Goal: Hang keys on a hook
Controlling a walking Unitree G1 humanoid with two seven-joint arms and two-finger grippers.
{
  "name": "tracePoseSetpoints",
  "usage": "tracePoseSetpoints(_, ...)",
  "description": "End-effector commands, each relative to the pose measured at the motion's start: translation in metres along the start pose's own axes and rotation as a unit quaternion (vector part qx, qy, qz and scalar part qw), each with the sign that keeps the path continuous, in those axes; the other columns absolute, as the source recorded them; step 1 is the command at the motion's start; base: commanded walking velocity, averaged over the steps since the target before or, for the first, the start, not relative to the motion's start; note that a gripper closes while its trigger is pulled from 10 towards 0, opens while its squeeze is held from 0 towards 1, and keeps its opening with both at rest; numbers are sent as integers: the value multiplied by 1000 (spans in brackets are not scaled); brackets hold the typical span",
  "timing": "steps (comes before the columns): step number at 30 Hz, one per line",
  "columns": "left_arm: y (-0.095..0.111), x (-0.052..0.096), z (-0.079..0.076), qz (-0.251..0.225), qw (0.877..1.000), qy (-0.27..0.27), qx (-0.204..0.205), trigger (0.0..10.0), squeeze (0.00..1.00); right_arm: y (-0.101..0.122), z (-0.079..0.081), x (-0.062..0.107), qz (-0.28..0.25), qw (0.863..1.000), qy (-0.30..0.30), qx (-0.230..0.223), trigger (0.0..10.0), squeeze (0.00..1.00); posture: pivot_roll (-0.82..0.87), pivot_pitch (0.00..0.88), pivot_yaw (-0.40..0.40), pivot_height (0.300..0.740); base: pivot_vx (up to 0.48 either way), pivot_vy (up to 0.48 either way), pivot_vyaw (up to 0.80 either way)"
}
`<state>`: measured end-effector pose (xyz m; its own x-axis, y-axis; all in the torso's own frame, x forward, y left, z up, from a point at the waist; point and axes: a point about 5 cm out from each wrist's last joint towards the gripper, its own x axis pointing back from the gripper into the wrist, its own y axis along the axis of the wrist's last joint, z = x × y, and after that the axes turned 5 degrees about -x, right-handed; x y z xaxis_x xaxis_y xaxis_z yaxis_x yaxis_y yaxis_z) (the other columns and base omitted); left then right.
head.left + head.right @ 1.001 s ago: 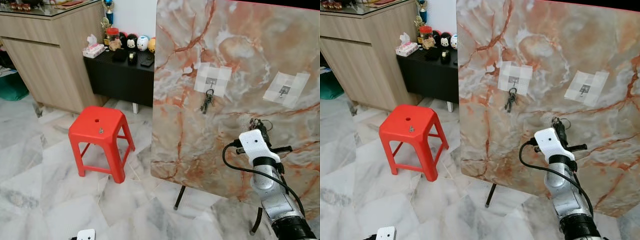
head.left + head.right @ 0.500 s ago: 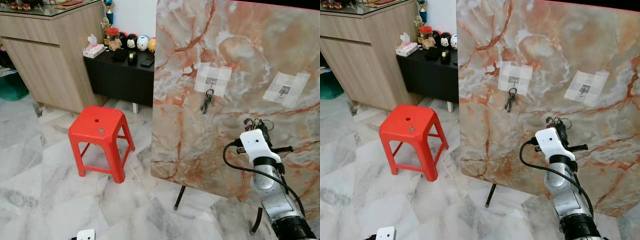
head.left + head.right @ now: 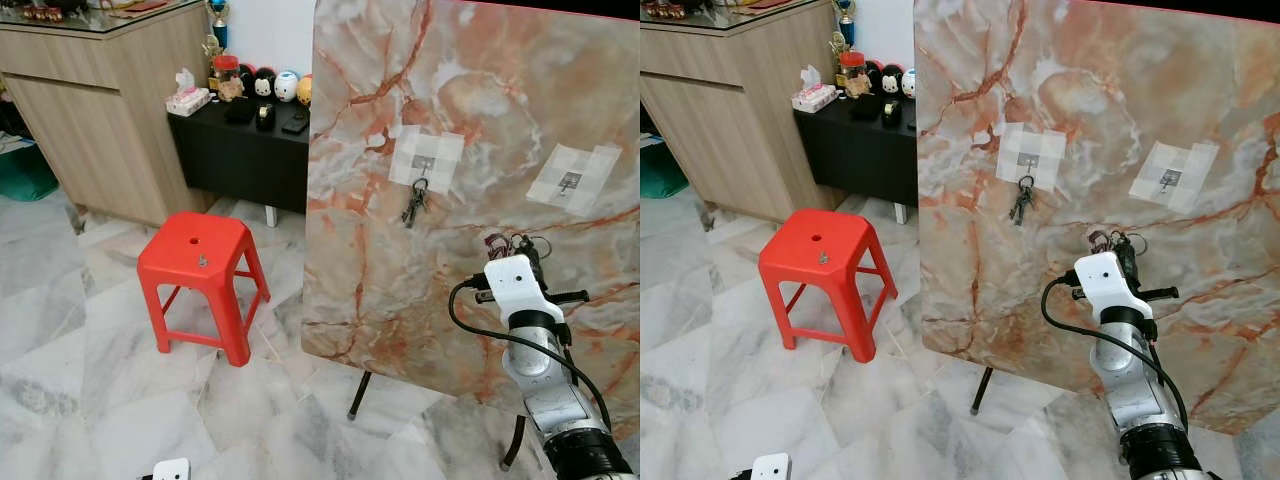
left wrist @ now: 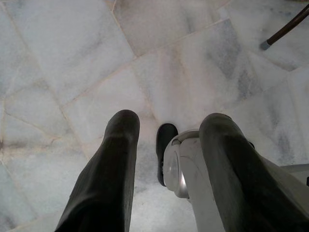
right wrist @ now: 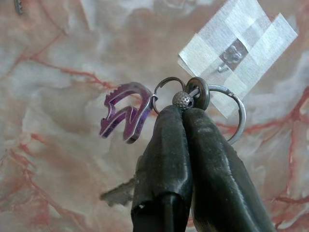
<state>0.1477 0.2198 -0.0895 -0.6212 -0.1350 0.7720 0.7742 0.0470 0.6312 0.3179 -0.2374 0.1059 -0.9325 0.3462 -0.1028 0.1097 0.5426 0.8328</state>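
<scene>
The right gripper (image 5: 186, 104) is raised in front of the marble-patterned board (image 3: 480, 120), its jaws clenched on a bunch of keys (image 5: 193, 96) at the ring end. In the right wrist view the two black fingers (image 5: 164, 159) press together just under a small dimpled metal bead and a dark round disc; a large split ring loops out to one side of the jaws, and a purple metal charm (image 5: 124, 116) (jagged, rather like a dragon outline) hangs off a smaller ring on the other side. A silver key blade pokes out lower down, beside the fingers.

Beyond the jaws, close to the ring but apart from it, sits the empty hook (image 5: 229, 55), held to the board by crossed strips of clear tape. In the head views this hook (image 3: 570, 182) lies above the gripper and a little to its right, with the keys (image 3: 1110, 241) bunched at the fingertips below it.

Well off to the gripper's left, a second taped hook (image 3: 424, 160) already carries another set of keys (image 3: 414, 202).

The left gripper (image 4: 169, 145) hangs low over the marble floor (image 4: 72, 58), its jaws released and spread apart, holding nothing. A red stool (image 3: 195, 258) stands on the floor to the left of the board.
</scene>
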Motion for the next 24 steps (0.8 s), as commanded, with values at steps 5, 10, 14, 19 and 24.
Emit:
tracePoseSetpoints(5, -6, 1, -3, 9, 1000, -5, 0, 10000, 0, -4, -7, -4, 36, 995, -41, -80, 10000, 0, 57, 0, -84, 718, 49, 0, 0)
tracePoseSetpoints(10, -6, 1, -3, 8, 1000, -5, -1, 10000, 0, -6, -11, -6, 46, 993, -54, -99, 10000, 0, 57, 0, -84, 718, 249, 0, 0)
tracePoseSetpoints(14, -5, 1, -3, 7, 1000, -5, 0, 10000, 0, -4, -12, -7, 36, 994, -50, -87, 10000, 0, 55, 0, -88, 718, 251, 0, 0)
tracePoseSetpoints(19, -5, 1, -3, 8, 1000, -5, 2, 10000, 0, 1, -11, -7, 21, 996, -44, -75, 10000, 0, 55, 0, -90, 718, 252, 0, 0)
tracePoseSetpoints(24, -5, 1, -4, 7, 1000, -4, 5, 10000, 0, 1, -10, -8, 21, 995, -44, -81, 10000, 0, 60, 0, -93, 718, 259, 0, 0)
